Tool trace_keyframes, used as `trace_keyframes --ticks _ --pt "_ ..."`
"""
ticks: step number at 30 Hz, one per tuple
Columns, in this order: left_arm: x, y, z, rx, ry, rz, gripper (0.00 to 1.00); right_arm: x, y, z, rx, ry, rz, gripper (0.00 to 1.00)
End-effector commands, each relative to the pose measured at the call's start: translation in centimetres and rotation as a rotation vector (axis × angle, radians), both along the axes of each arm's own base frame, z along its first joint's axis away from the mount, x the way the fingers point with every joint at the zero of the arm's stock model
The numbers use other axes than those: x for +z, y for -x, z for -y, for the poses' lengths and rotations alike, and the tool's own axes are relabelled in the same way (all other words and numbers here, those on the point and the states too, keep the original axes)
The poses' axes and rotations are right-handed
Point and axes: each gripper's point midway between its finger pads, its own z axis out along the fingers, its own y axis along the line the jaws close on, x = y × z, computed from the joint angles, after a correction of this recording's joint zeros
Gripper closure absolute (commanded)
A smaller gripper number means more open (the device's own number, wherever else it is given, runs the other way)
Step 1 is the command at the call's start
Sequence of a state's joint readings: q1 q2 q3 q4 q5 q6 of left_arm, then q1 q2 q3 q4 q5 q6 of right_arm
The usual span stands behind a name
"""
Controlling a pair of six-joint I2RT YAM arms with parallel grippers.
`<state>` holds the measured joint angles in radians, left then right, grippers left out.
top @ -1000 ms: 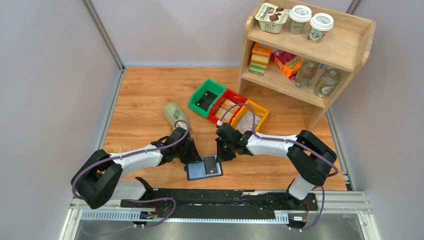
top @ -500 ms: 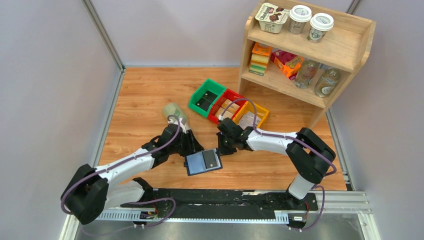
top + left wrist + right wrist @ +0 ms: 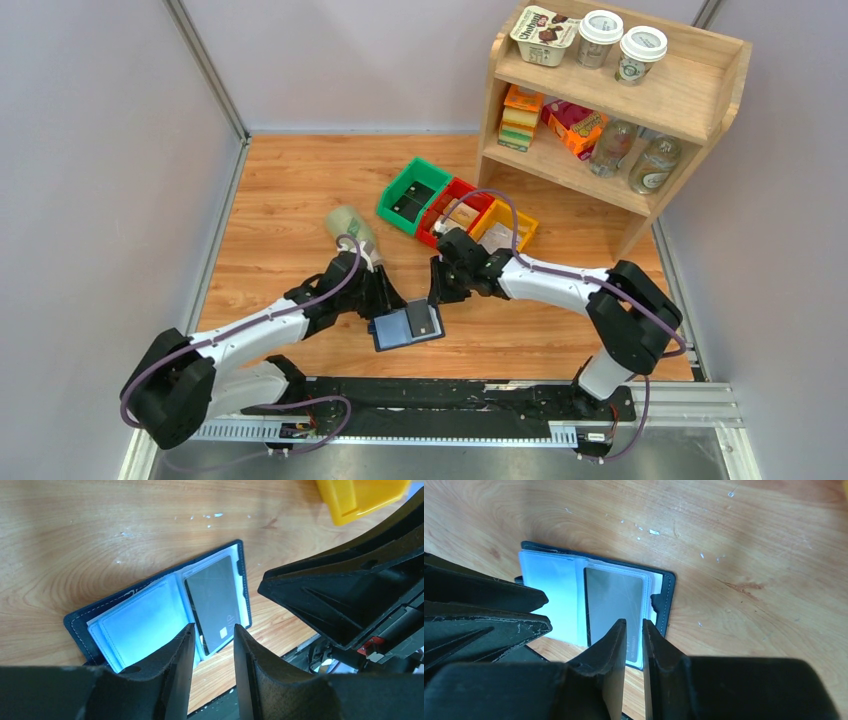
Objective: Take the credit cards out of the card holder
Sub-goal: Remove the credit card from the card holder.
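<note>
The navy card holder (image 3: pixel 378 339) lies open on the wooden table between my two grippers. Its left half shows an empty-looking pale blue sleeve (image 3: pixel 142 622). Its right half holds a dark grey credit card (image 3: pixel 215 600) inside a clear sleeve, which also shows in the right wrist view (image 3: pixel 611 600). My left gripper (image 3: pixel 384 312) hovers at the middle of the holder's back edge, its jaws a little apart with nothing between them (image 3: pixel 213 627). My right gripper (image 3: pixel 437 297) is above the holder's far right corner, its jaws almost together and empty (image 3: pixel 634 622).
Green (image 3: pixel 413 193), red (image 3: pixel 455 210) and yellow (image 3: pixel 500 228) bins stand in a row behind the holder. A bottle (image 3: pixel 350 232) lies on its side to the left. A wooden shelf (image 3: pixel 700 100) with goods fills the back right. The table's front rail is just below the holder.
My left arm has stretched forward and the holder has shifted slightly up the table. My right gripper has risen a little towards the bins.
</note>
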<state>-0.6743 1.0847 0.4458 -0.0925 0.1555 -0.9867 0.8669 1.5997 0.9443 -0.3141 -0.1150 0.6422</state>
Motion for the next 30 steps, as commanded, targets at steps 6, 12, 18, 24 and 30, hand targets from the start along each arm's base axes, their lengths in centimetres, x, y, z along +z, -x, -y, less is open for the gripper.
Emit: trace_keyframes --ticks 6,12,18,24,30 --pt "-1.7 0.5 0.4 0.000 -0.001 -0.062 0.58 -4.4 1.0 -0.3 0.026 0.030 -0.077 0.81" --pt "-3.0 0.8 1.0 -0.002 0.022 -0.107 0.56 -6.7 2.4 0.4 0.046 0.065 -0.156 0.89" --pt "-3.4 0.8 1.0 -0.002 0.006 -0.129 0.54 -7.2 2.5 0.6 0.042 0.084 -0.165 0.98" --pt "-2.8 0.8 1.4 0.000 0.047 -0.119 0.57 -7.5 2.6 0.4 0.042 0.079 -0.177 0.99" --pt "0.3 -0.3 1.6 0.050 0.149 -0.017 0.73 -7.8 2.7 0.5 0.032 0.077 -0.188 0.99"
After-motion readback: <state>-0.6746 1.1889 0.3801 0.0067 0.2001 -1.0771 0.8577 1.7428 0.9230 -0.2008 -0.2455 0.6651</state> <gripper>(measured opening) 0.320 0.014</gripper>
